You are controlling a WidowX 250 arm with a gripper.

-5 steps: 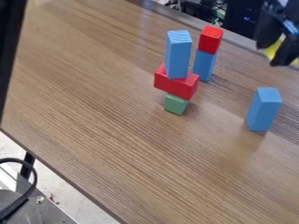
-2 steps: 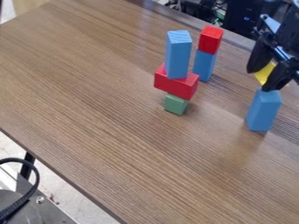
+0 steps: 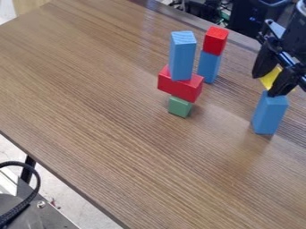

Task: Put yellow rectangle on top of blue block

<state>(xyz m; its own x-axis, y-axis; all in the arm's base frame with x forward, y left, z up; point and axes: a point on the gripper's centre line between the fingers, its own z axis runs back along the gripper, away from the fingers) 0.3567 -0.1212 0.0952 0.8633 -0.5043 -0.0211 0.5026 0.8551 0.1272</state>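
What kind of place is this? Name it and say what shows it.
Probably a robotics lab or workshop: a black gripper over a wood-grain table, stacked coloured blocks, and cables beyond the far edge.

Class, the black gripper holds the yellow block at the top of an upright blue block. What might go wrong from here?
The black two-finger gripper is right by the top of the upright blue block, so it may nudge it over. That block's top is small, so a yellow block released off-centre might slide off.
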